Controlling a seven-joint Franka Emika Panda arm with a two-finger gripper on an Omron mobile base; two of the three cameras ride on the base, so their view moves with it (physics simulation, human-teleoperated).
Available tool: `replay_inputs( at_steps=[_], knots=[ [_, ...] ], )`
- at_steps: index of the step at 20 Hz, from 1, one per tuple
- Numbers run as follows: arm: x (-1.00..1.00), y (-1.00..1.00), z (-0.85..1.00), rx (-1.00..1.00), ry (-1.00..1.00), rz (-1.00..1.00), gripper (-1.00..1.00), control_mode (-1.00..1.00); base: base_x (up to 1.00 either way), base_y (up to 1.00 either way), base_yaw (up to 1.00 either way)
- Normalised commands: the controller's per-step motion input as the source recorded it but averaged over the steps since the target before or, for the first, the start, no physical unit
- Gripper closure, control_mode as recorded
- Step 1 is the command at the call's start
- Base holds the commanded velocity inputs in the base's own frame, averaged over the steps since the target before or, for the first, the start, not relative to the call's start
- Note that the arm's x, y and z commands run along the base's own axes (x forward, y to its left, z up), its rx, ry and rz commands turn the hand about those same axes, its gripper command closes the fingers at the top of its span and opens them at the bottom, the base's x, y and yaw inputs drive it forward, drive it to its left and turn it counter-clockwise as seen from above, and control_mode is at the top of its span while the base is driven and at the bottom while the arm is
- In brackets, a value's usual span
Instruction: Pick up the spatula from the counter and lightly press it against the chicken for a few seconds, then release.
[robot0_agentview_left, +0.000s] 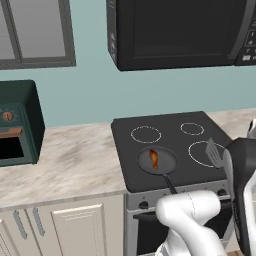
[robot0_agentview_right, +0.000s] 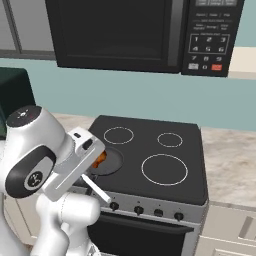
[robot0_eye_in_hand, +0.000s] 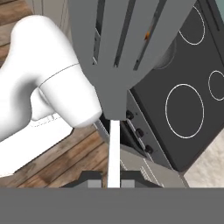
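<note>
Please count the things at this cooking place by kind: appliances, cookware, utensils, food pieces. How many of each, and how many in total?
Appliances: 3 (stove, microwave, toaster oven)
Cookware: 1 (pan)
Utensils: 1 (spatula)
Food pieces: 1 (chicken)
Total: 6

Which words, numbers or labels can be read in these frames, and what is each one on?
"1 2 3": top keypad row on the microwave control panel, right base view.
"4 5 6": the row beneath it.
Other panel buttons and lower keypad rows: too small to read.
Stove, toaster oven, spatula: no text seen.
</note>
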Motion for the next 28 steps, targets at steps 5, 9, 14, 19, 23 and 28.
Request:
replay_inputs(
  at_steps=[5,9,14,19,23,28],
  knots=[
    [0.01,-0.03,0.0,0.0,0.0,0.08,1.0,-1.0,0.0,0.0,0.0],
    [0.05,0.0,0.0,-0.01,0.0,0.08,1.0,-1.0,0.0,0.0,0.0],
    [0.09,0.0,-0.01,-0.02,0.0,0.07,1.0,-1.0,0.0,0.0,0.0],
    [0.1,0.0,-0.01,-0.01,0.0,0.06,1.0,-1.0,0.0,0.0,0.0],
    [0.09,-0.01,-0.08,0.0,-0.01,0.06,1.0,-1.0,0.0,0.0,0.0],
    [0.12,0.0,-0.08,0.0,-0.03,0.06,1.0,-1.0,0.0,0.0,0.0]
  ],
)
